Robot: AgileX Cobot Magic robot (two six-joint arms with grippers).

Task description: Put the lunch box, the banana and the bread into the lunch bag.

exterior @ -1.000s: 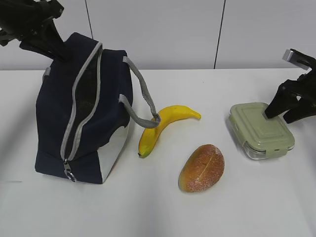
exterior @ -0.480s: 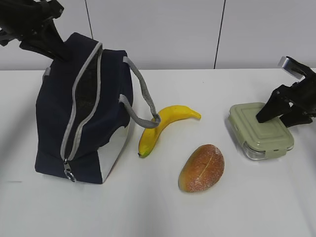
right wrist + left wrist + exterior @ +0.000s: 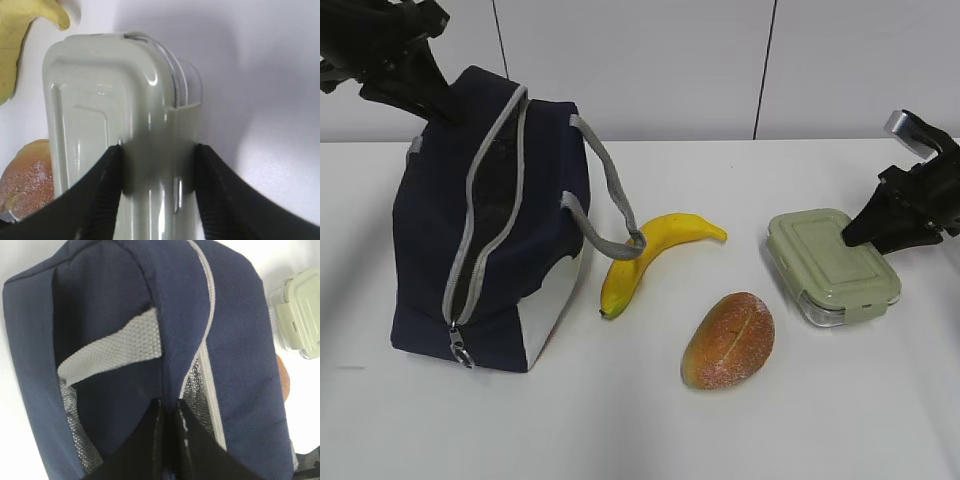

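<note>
**Right pincer on the lunch box, left pincer holding the bag mouth**

While your right pincer [image 3: 157,165] is clamped on one long edge of the lunch box [image 3: 832,263], one finger on the pale green lid and the other against the outer side, the box looks low over the tabletop [image 3: 640,430] or resting on it (contact is hard to tell). That grip on one edge doesn't suit carrying it level.

Your left pincer [image 3: 167,412] is pinched together on the navy fabric at the top of the lunch bag [image 3: 485,220], apparently to keep the unzipped mouth steady and open; silver lining shows either side of it.

Beyond the right pincer's tips, toward the bag, lie the banana [image 3: 655,255] and the bread [image 3: 730,340], both untouched, the banana's far end under the grey handle [image 3: 610,190].
</note>
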